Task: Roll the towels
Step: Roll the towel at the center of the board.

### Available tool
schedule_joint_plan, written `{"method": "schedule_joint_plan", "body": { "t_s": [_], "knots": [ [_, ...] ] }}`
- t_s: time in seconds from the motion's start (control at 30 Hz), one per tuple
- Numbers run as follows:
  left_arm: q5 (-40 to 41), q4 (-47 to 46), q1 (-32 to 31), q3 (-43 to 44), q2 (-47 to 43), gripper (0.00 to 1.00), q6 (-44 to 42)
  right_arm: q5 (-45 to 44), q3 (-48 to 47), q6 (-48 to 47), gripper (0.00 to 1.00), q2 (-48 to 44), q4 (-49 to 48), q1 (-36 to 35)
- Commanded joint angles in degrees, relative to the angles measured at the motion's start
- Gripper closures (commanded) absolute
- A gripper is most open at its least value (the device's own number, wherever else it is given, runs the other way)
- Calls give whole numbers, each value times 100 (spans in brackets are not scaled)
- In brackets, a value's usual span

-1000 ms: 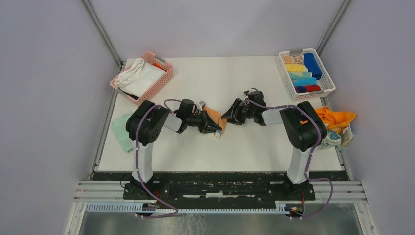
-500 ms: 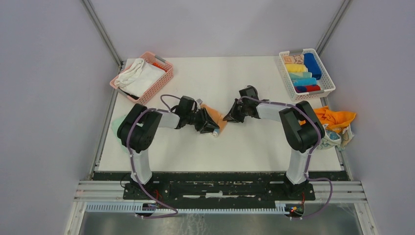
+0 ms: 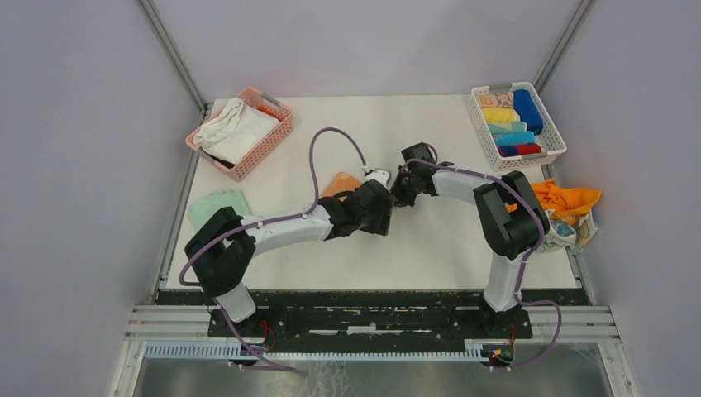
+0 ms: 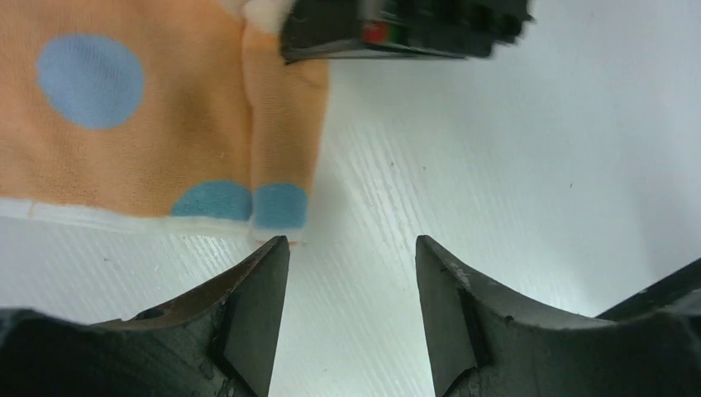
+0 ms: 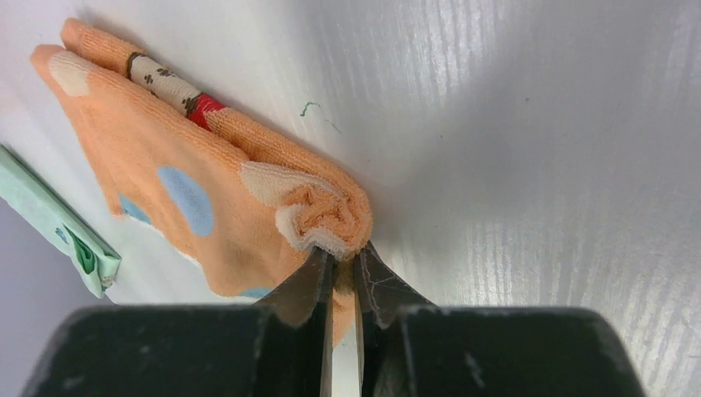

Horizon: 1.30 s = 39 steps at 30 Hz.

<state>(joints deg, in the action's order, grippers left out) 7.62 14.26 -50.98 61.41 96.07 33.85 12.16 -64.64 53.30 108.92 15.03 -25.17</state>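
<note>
Rolling is in hand on the peach terry towel [image 5: 207,190] with blue dots and a pale hem. One side is wound into a tight coil and the rest lies flat on the white table [image 3: 430,240]. The right gripper [image 5: 340,265] is clenched on the coil's end, its jaws nipping the spiral of cloth. The left gripper [image 4: 351,273] stands released, with nothing between its jaws, over bare table just beside the towel's hemmed corner. The next move likely calls for turning the pinched coil further over the flat part while the free gripper steadies the loose edge, since soft pile slackens easily. Left of the peach towel lies a folded mint green towel [image 3: 216,207], and beyond that stands a pink mesh basket [image 3: 277,136] holding a white cloth. Well to the peach towel's right sits a heap of orange and patterned cloths [image 3: 570,198], and behind that heap a white lattice basket [image 3: 488,136] of finished rolls. A brown-printed strip with a red patch runs along the coil, too small to read. No brand shows.
</note>
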Motion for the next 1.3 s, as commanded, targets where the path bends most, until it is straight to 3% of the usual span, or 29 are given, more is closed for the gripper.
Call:
{"method": "schedule_joint_plan", "body": {
  "t_s": [0.0,0.27,0.6,1.0,1.27],
  "knots": [
    [2470,116,-891,344,-43,35,-1577,-737,103,-245,92,136,1024,40],
    [3594,-497,-1675,673,838,40,-2964,-627,103,-245,92,147,1003,44],
    [4069,-892,-1734,869,1752,45,-3549,-507,103,-263,91,203,943,38],
    [4405,-538,-1648,1044,2397,46,-3491,-396,114,-313,91,235,889,50],
    [4098,-100,-1450,881,2480,49,-3111,-293,68,-360,91,179,874,76]
  ]
}}
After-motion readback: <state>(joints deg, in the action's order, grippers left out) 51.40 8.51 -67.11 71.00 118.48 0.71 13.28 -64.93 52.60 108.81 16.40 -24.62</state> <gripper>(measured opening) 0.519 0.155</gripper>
